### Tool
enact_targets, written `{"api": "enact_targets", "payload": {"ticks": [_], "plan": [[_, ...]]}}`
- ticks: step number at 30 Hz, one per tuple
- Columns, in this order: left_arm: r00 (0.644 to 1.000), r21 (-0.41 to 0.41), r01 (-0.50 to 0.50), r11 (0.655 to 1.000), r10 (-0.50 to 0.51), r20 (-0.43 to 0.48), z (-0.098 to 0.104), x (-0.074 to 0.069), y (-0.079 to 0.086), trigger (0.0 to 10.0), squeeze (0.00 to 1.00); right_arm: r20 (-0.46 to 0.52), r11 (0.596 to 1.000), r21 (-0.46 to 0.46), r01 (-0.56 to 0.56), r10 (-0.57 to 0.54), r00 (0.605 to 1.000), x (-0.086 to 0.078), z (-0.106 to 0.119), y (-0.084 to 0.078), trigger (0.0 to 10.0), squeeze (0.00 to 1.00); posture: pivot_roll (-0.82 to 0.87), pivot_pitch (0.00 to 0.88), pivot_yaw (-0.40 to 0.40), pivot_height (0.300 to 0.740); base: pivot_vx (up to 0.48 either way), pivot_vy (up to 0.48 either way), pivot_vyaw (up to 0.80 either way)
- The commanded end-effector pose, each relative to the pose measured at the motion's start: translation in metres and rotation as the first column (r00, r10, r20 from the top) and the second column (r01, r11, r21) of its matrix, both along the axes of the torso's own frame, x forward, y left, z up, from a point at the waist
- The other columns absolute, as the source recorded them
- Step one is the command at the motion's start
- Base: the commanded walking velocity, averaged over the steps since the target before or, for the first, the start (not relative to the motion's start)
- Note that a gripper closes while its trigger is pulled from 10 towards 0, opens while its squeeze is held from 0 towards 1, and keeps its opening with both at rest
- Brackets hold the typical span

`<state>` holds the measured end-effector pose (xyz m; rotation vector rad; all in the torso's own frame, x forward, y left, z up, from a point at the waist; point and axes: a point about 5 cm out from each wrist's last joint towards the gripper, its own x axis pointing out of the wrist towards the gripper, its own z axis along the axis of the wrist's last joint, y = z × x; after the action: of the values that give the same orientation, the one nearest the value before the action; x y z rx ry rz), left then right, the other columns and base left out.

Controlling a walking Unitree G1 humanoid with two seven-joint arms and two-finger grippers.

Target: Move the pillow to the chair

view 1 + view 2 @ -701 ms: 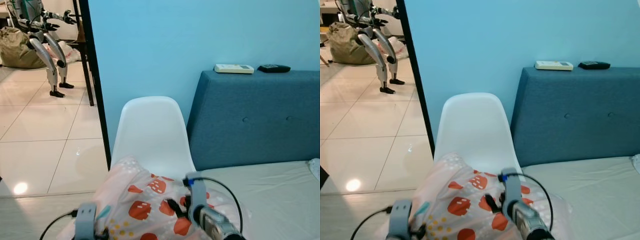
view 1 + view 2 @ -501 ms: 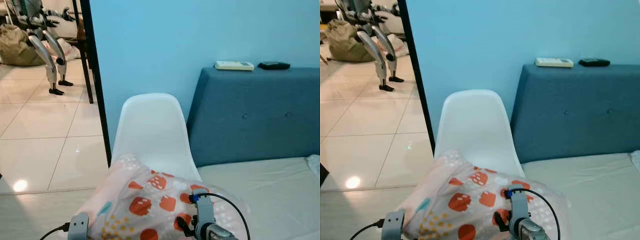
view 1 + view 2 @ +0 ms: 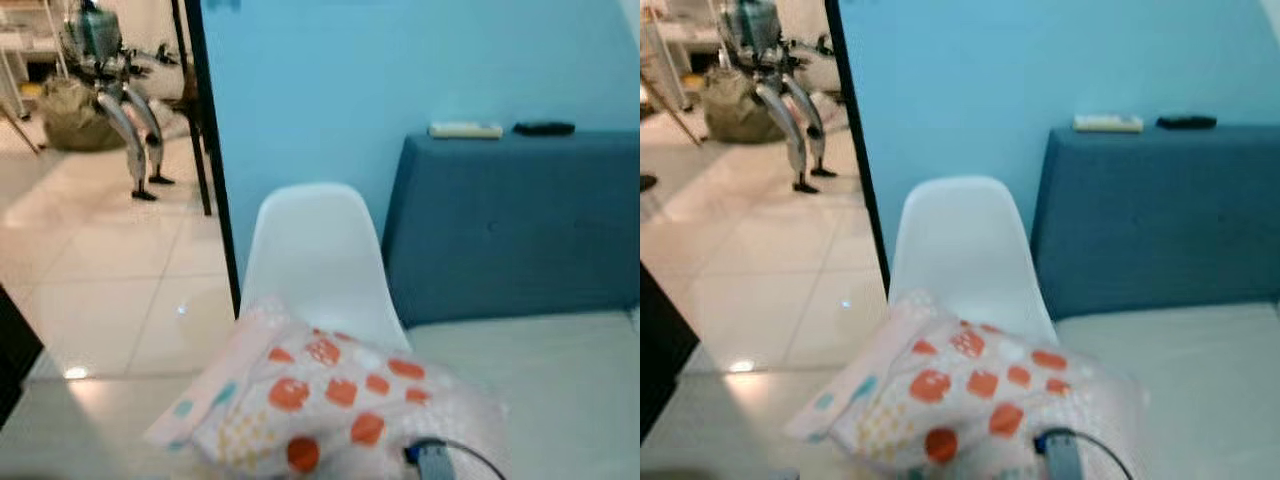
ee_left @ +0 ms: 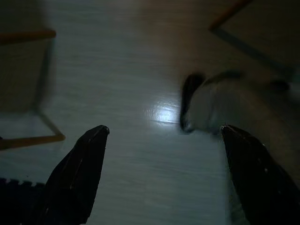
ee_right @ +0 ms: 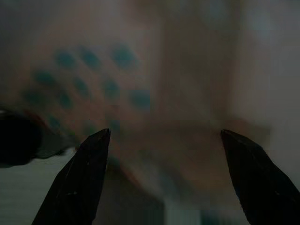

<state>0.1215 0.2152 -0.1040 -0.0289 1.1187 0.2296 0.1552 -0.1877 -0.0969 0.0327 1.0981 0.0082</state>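
Placement stage, judged from the layout. The pale pink fabric pillow with orange-red patches (image 3: 330, 395) lies on the seat of the white moulded plastic chair (image 3: 315, 255), beside the blue upholstered headboard (image 3: 520, 225) and cream bed (image 3: 560, 385). The right gripper (image 5: 164, 183) is spread wide, grasping nothing, its black fingers (image 5: 77, 183) just before the dotted pillow fabric. The left gripper (image 4: 164, 180) is likewise released, looking down at the pale floor (image 4: 140, 70). The task appears essentially complete; the next move calls for drawing both arms back without dragging the pillow off the seat.
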Motion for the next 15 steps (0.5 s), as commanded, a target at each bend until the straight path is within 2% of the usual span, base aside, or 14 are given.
{"api": "enact_targets", "payload": {"ticks": [1, 3, 7, 8, 13, 15], "plan": [[1.0, 0.009, 0.014, 1.0, -0.014, -0.007, 0.0, 0.0, 0.003, 10.0, 0.0, -0.02, 1.0, 0.001, -0.015, 0.015, 1.0, -0.003, -0.002, 0.004, 10.0, 0.0, 0.1, 0.0, -0.045, 0.74, -0.405, 0.0, 0.0], [1.0, 0.007, 0.024, 1.0, -0.024, -0.012, 0.0, 0.0, 0.002, 10.0, 0.0, -0.024, 0.999, -0.01, -0.05, 0.05, 0.998, -0.003, -0.002, 0.004, 10.0, 0.0, 0.1, 0.0, -0.048, 0.74, 0.281, 0.0, 0.0], [0.999, 0.003, 0.032, 0.999, -0.032, -0.011, 0.0, 0.001, 0.0, 10.0, 0.0, -0.027, 0.997, -0.018, -0.069, 0.068, 0.997, -0.002, -0.002, 0.005, 10.0, 0.0, 0.11, 0.0, -0.055, 0.74, -0.283, 0.0, 0.0], [0.999, -0.002, 0.036, 0.999, -0.036, -0.009, 0.0, 0.002, -0.002, 10.0, 0.0, -0.032, 0.996, -0.025, -0.087, 0.086, 0.996, -0.002, -0.002, 0.005, 10.0, 0.0, 0.11, 0.0, -0.057, 0.74, 0.289, 0.0, 0.0], [0.998, -0.022, 0.067, 0.998, -0.067, 0.004, 0.0, 0.008, -0.012, 10.0, 0.0, -0.045, 0.987, -0.046, -0.152, 0.15, 0.988, -0.001, -0.002, 0.006, 10.0, 0.0, 0.1, 0.0, -0.06, 0.74, -0.388, 0.0, 0.0], [0.997, -0.035, 0.079, 0.996, -0.078, 0.014, 0.0, 0.011, -0.018, 10.0, 0.0, -0.047, 0.984, -0.052, -0.168, 0.166, 0.985, -0.001, -0.001, 0.006, 10.0, 0.0, 0.1, 0.0, -0.061, 0.74, 0.292, 0.0, 0.0]]}}
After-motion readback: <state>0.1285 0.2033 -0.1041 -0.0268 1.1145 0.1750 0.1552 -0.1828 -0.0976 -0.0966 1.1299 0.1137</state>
